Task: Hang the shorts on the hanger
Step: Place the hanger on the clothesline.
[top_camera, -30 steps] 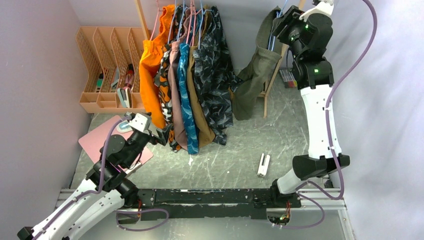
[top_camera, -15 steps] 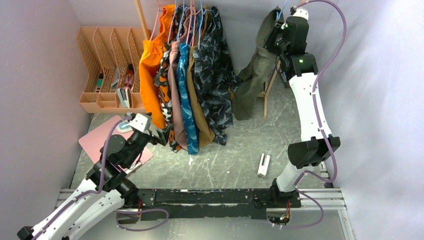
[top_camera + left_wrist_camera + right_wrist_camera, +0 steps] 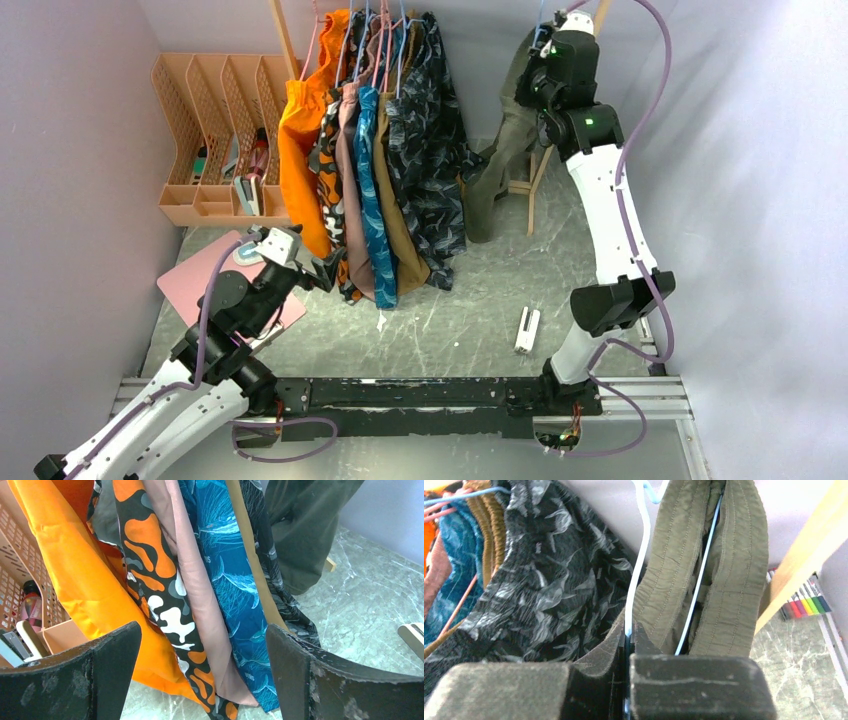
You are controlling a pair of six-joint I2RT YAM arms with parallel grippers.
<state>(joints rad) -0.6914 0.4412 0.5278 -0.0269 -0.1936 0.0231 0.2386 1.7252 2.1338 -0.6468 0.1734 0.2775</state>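
Your left hand [image 3: 200,645], nearest you, stands wide open and empty, just in front of the hanging clothes [image 3: 220,580]. Farther back, your right hand [image 3: 628,647] is pinched shut on the hanger [image 3: 637,577] wire. It grips right beside the waistband of the shorts [image 3: 674,580], which hang draped over the hanger at the far rack [image 3: 809,550]. This looks like the closing step: settling the loaded hanger. Its hook's seat is out of view, so check it before letting go.
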